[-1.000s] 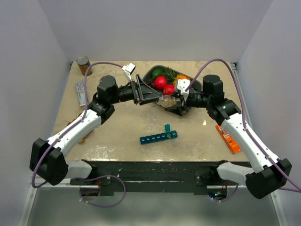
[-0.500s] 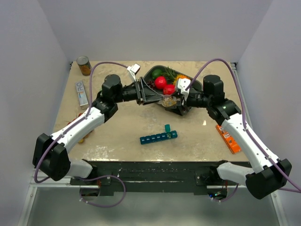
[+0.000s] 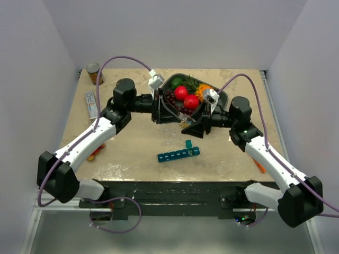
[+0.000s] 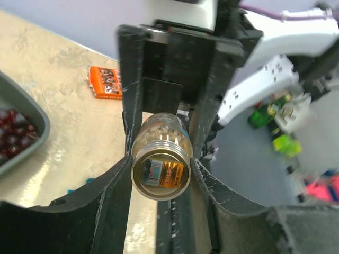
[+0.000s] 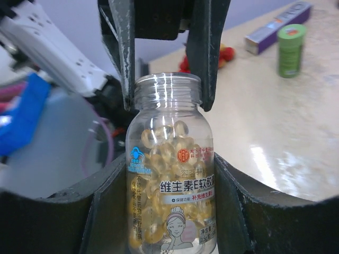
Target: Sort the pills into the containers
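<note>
Right wrist view: clear bottle [image 5: 170, 211] of pills [image 5: 164, 143] — right gripper [image 5: 170, 159] clasps its body
Neck: left gripper [image 5: 166, 98] clamped on the lid — above the counter [image 5: 275, 116]

Bottle [image 5: 170, 174] is showing as clear glossy plastic, with a smooth threaded neck. A printed label with a slight sheen is wrapping it. Pills [image 5: 165, 142] inside are looking like glossy translucent amber gel. Left gripper [image 4: 161, 161] fingers [image 4: 114, 206] are reading as matt black plastic, with edges scuffed whitish. Right gripper [image 5: 169, 159] fingers [image 5: 106, 211] are looking the same, grainy and scratched. Tabletop [image 5: 286, 127] is reflecting light: smooth, semi-gloss, mottled beige. Pill organiser [image 3: 178, 154] is looking like smooth teal plastic. Arm shells [image 3: 85, 143] are showing glossy white plastic. Cables [image 3: 122, 59] are looking purple and rubbery-matt. Tray [image 4: 39, 129] is reading as smooth dark grey plastic.
</note>
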`<action>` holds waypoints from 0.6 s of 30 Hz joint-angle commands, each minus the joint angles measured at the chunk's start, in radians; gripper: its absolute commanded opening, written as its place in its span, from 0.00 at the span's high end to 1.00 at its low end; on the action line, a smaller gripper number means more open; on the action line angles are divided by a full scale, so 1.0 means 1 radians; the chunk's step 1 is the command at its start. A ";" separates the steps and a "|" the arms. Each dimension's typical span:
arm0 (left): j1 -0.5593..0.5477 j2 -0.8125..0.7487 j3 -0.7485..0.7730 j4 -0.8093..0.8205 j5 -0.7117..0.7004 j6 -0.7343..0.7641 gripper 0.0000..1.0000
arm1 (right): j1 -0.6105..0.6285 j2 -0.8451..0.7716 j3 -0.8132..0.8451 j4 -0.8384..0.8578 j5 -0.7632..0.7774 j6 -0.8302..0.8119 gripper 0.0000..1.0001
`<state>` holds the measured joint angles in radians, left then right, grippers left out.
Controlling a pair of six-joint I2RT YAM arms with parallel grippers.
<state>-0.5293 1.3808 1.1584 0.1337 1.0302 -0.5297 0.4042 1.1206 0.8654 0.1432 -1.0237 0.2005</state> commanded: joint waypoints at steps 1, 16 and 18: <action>-0.021 -0.069 -0.049 0.176 0.157 0.289 0.60 | 0.008 -0.008 -0.104 0.548 -0.061 0.555 1.00; 0.143 -0.209 -0.160 0.528 -0.134 -0.338 0.01 | 0.004 -0.044 0.010 0.067 -0.043 0.002 1.00; 0.164 -0.209 -0.157 0.461 -0.140 -0.407 0.01 | 0.004 -0.045 0.071 -0.123 0.006 -0.144 1.00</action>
<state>-0.3916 1.2007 0.9920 0.5903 0.9344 -0.7517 0.4110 1.1057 0.8032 0.3107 -1.0855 0.3878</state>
